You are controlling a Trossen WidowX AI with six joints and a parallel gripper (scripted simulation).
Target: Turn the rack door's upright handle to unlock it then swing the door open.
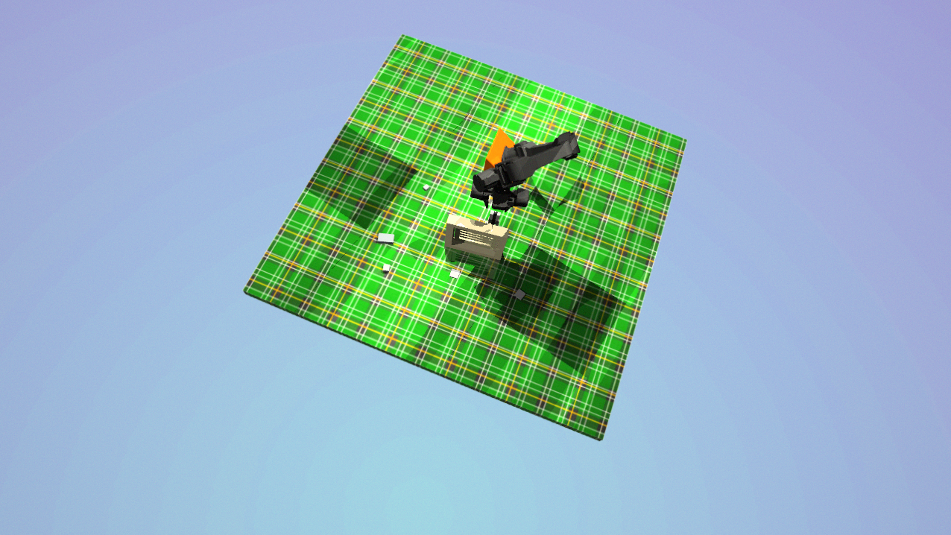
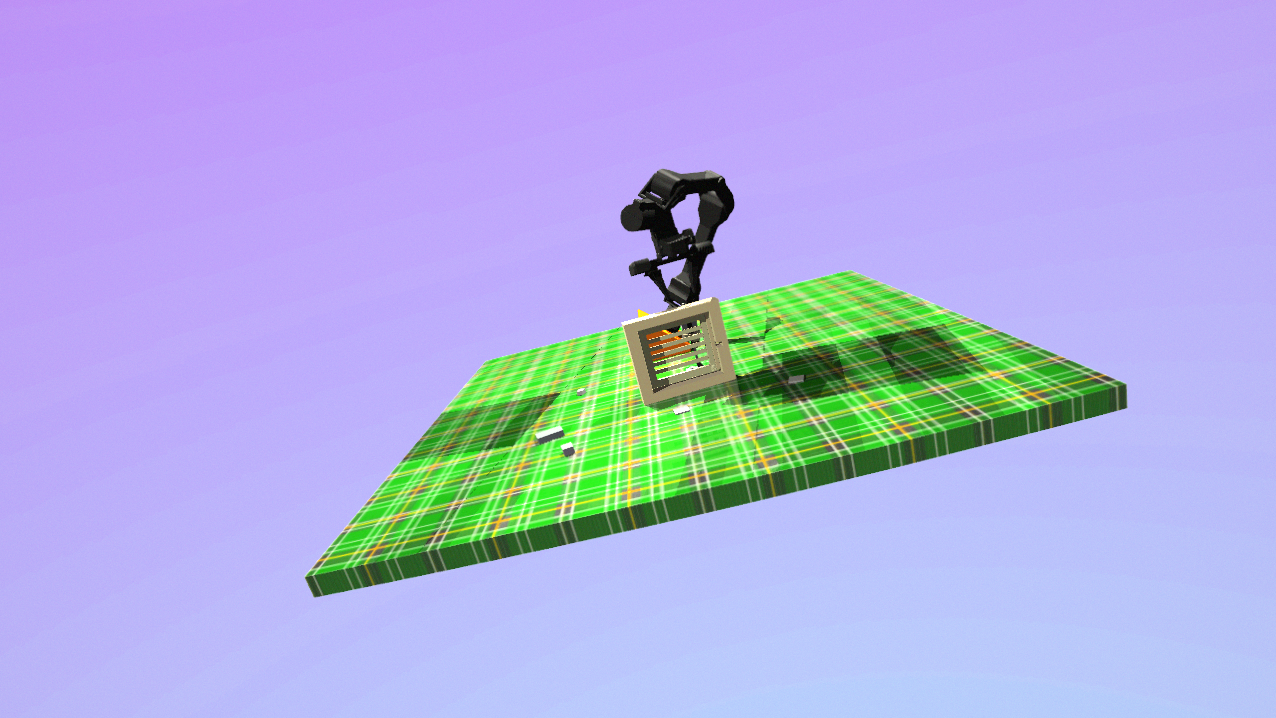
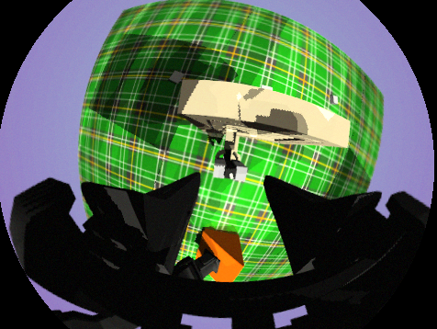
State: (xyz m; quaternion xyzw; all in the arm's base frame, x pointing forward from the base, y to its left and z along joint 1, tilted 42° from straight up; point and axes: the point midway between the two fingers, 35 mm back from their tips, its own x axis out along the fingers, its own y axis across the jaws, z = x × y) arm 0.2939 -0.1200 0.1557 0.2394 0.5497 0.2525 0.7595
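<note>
Jaws open and empty, on the arm's side of the tan frame (image 1: 460, 219) (image 2: 634, 357) (image 3: 211, 98), with the handle (image 1: 493, 217) (image 3: 229, 162) at its near face, beyond them and roughly centred on their gap in wrist view; long-axis alignment cannot be told.

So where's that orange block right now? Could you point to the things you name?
In the top view, the orange block (image 1: 497, 147) (image 3: 231, 248) sits on the green plaid table (image 1: 319, 266) (image 3: 257, 41), just left of the dark arm (image 1: 531, 162) and above the beige frame (image 1: 450, 238) (image 3: 220, 98).
</note>
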